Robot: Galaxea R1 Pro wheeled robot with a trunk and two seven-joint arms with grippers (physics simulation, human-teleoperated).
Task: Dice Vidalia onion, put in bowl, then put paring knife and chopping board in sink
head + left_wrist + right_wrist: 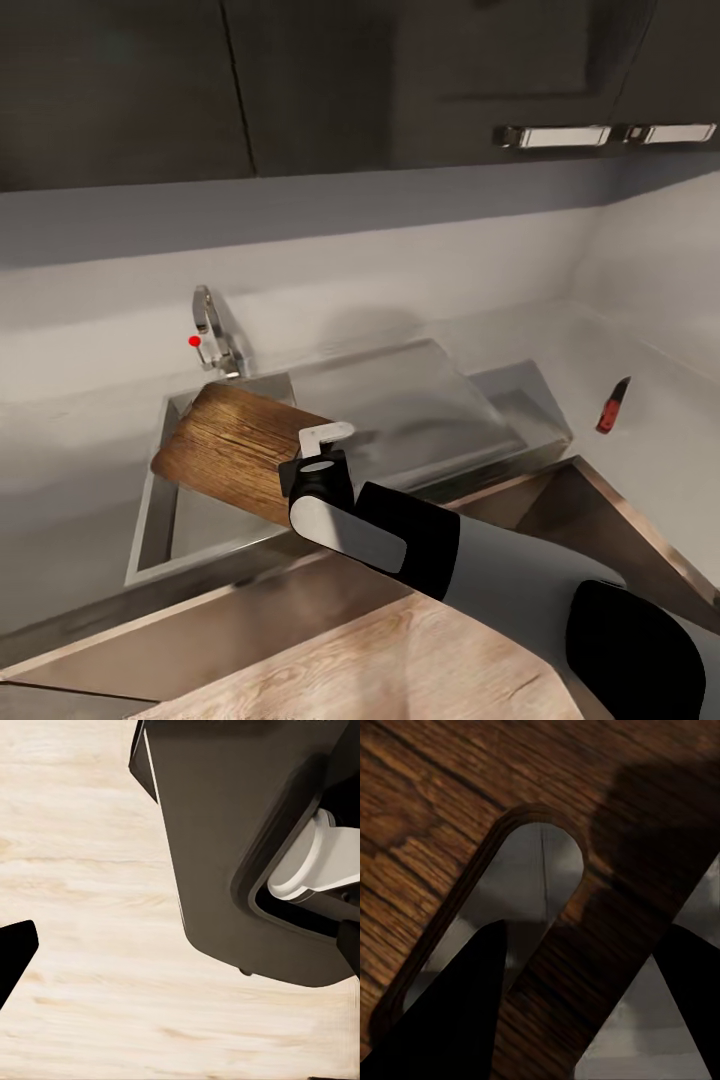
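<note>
Chopping board [235, 450] held tilted over sink [160, 520] by right end effector [322, 452], pinched at edge strip beside handle slot [502, 907]. Board judged stiff, fairly light, smooth; slot end gives firm purchase. Paring knife [613, 405] lies on counter [640, 380] near right edge. Left end effector's state cannot be told.

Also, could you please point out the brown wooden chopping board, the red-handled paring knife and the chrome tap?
brown wooden chopping board [225, 445]: head view, grained top face.
red-handled paring knife [607, 416]: head view, red handle.
chrome tap [205, 318]: head view, curved spout.
</note>
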